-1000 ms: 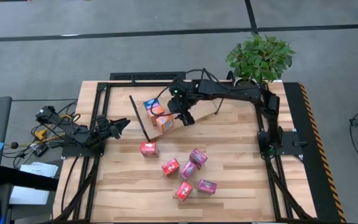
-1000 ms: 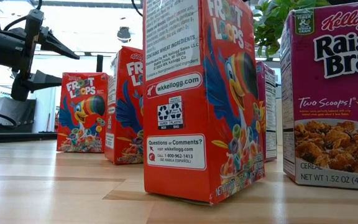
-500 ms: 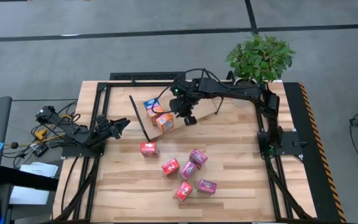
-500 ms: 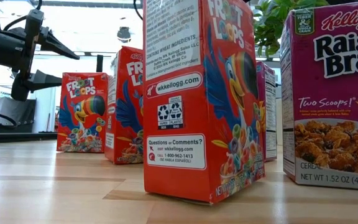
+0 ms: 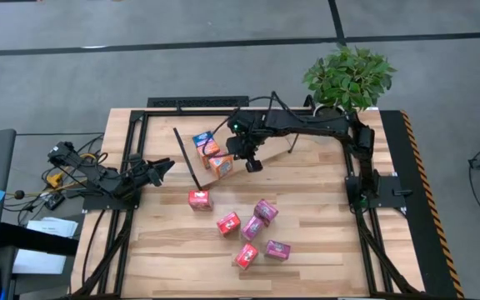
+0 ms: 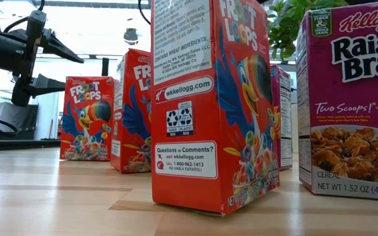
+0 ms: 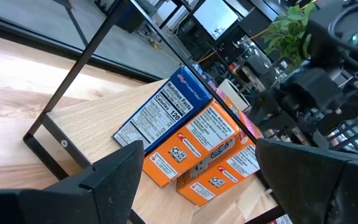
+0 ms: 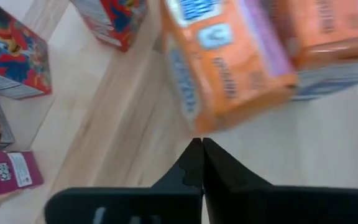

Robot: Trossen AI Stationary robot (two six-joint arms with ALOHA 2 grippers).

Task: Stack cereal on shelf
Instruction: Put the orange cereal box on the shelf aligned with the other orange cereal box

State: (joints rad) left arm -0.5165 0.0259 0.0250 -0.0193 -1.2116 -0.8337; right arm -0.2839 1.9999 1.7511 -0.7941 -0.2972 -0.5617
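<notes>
Seen from above, the right gripper point(image 5: 254, 164) hovers beside the orange cereal boxes point(image 5: 220, 165) on the shelf point(image 5: 269, 150); six boxes lie loose on the tabletop point(image 5: 323, 233). Level view: Froot Loops box point(image 6: 209, 105) upright, awaiting pickup. Left wrist: left gripper point(image 7: 197, 168) spread, parked at the table's left. Right wrist: fingers point(image 8: 194, 165) pressed together, empty, probably for nudging.
</notes>
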